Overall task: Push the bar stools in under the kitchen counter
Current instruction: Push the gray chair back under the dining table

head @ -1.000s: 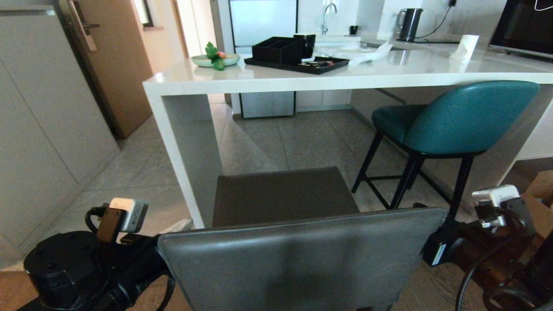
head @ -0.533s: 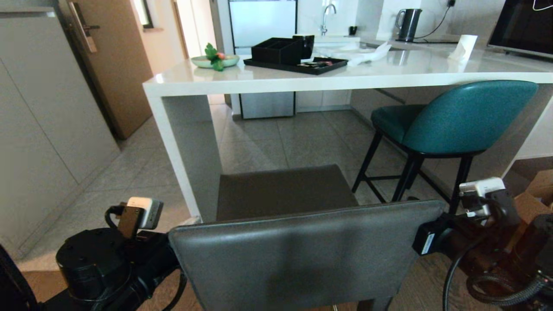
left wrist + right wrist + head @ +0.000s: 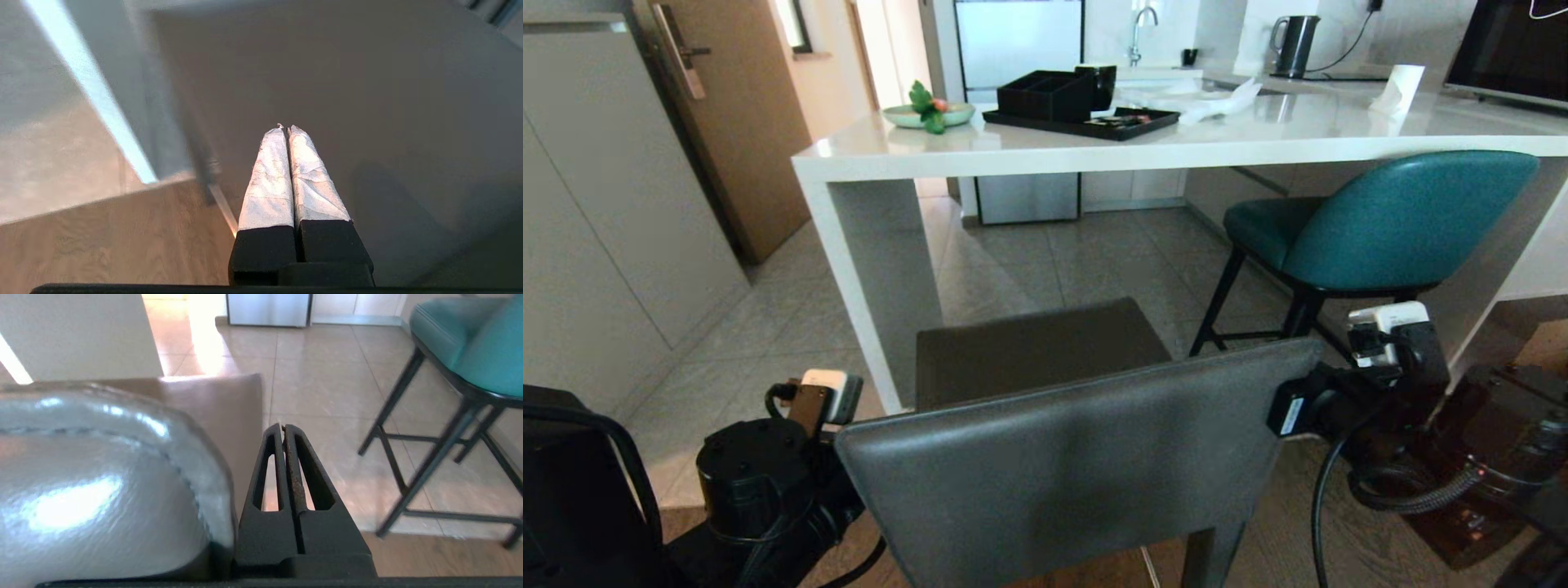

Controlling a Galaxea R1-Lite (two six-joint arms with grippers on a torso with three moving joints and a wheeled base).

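Left gripper (image 3: 286, 130), shut & empty, presses the grey stool (image 3: 1062, 457) backrest's left end; right gripper (image 3: 284, 428), shut, sits beside its right end. Stool has slid fwd since a sec ago, seat nearing the desk (image 3: 1013, 151) leg; teal stool (image 3: 1388, 220) already tucked under.

Far ahead and left of the left gripper (image 3: 286, 127): brown door (image 3: 743, 122). Straight ahead: green dish (image 3: 929, 114) with leaves, black organiser (image 3: 1049, 94) on a black tray (image 3: 1086, 122). Far ahead of the right gripper (image 3: 284, 425): dark kettle (image 3: 1296, 45), tap (image 3: 1143, 28), white paper roll (image 3: 1401, 86).
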